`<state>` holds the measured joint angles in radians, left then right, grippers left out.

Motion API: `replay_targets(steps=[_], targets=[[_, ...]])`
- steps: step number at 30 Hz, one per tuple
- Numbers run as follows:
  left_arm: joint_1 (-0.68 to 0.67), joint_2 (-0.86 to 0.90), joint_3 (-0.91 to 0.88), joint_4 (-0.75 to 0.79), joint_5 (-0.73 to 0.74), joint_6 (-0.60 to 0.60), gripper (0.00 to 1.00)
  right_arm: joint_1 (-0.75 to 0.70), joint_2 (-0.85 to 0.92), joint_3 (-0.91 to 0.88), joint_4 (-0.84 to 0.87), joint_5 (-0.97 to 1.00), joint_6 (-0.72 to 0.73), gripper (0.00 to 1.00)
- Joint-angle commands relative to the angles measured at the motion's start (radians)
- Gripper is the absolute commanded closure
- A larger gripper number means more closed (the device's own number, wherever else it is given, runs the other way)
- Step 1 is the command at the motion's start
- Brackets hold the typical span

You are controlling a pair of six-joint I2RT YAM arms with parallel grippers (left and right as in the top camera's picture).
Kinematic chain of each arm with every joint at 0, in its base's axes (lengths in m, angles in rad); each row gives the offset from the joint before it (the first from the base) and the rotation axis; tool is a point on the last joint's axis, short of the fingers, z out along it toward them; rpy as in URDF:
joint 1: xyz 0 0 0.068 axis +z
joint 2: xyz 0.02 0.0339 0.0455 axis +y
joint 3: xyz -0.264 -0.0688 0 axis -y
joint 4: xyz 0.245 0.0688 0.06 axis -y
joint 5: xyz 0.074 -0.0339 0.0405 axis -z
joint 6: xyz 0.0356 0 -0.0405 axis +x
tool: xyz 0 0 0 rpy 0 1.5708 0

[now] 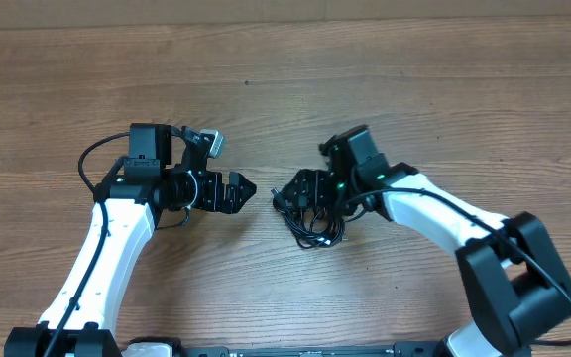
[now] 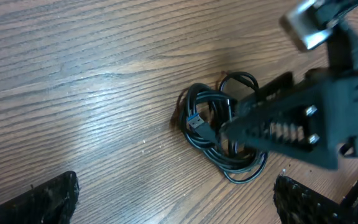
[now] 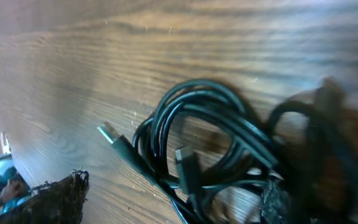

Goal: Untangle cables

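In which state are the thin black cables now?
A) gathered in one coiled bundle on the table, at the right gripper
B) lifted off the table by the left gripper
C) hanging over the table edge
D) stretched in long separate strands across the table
A: the cables lie as one coiled bundle on the table at the right gripper, and the left gripper is open and apart from them.
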<state>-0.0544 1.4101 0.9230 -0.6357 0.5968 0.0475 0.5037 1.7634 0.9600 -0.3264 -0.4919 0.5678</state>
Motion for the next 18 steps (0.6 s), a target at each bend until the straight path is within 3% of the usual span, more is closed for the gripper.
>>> replay_targets(steps=[1, 4, 7, 9, 18], targets=[[0.002, 0.008, 0.015, 0.004, -0.006, -0.010, 0.00, 0.022, 0.023, 0.006, 0.005, 0.029, 0.027, 0.18], [0.002, 0.008, 0.015, 0.004, -0.006, -0.010, 0.00, 0.022, 0.023, 0.006, 0.001, 0.061, 0.031, 0.40], [0.002, 0.008, 0.015, 0.004, -0.006, -0.010, 0.00, 0.017, 0.023, 0.006, 0.000, 0.064, 0.035, 0.71], [0.002, 0.008, 0.015, 0.004, -0.006, -0.010, 0.00, 0.014, 0.023, 0.006, 0.000, 0.048, 0.039, 0.96], [0.002, 0.008, 0.014, -0.008, -0.005, -0.010, 0.00, 0.003, 0.012, 0.029, 0.006, -0.129, 0.037, 0.96]])
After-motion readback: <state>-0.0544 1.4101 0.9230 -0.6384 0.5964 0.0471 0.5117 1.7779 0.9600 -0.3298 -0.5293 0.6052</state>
